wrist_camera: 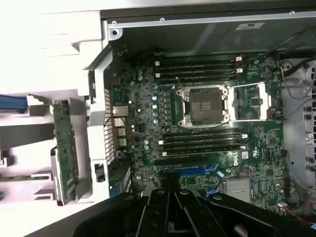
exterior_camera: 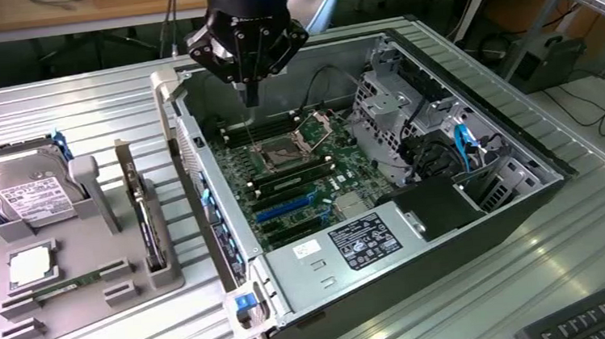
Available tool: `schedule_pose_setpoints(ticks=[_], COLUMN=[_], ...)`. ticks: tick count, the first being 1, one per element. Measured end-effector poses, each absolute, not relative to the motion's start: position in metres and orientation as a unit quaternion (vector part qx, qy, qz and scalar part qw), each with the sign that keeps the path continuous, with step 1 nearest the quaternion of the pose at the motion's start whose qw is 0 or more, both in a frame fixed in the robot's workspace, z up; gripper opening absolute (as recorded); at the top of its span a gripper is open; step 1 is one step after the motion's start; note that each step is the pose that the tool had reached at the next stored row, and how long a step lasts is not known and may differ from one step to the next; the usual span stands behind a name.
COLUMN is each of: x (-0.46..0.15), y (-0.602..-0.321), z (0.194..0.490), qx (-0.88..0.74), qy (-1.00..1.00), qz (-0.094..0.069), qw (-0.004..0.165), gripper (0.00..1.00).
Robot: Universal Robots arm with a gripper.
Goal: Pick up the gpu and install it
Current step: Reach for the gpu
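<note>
One gripper (exterior_camera: 249,99) hangs over the open black computer case (exterior_camera: 441,288). Its fingers are drawn together on nothing, and their tips point down at the green motherboard (exterior_camera: 309,177), close to the square metal processor socket (exterior_camera: 279,151). The gpu (exterior_camera: 147,222), a thin dark circuit card, is not in the case. It stands on edge in a slot of the grey plastic parts holder (exterior_camera: 63,293) on the ribbed metal table (exterior_camera: 70,99), with its silvery bracket at the far end. It sits well apart from the gripper, and the silver hard drive with a white label (exterior_camera: 23,195) stands just beyond it in the same holder.

We judge that the pick-up is not yet begun. To do it well, we want the fingers parted before they reach the card and lined up across its thin faces. They should close on the top edge, away from the fan and the bracket. We would lift straight up so the card does not bind in its slot. The wrist view shows the gpu (wrist_camera: 64,148) close beside the case wall, so we judge there is little side clearance.
</note>
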State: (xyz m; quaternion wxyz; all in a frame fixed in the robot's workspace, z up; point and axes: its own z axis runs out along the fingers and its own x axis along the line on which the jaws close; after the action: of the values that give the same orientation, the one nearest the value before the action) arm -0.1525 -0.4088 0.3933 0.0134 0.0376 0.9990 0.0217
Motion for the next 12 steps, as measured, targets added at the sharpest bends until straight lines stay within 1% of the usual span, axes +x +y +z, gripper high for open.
schedule_pose_setpoints(ticks=[6,12], x=[-0.188,-0.221], y=[-0.411,-0.412], z=[0.391,0.381], qx=[0.038,0.038], qy=[0.999,0.999], qz=[0.021,0.019], qw=[0.013,0.013], gripper=[0.11,0.11])
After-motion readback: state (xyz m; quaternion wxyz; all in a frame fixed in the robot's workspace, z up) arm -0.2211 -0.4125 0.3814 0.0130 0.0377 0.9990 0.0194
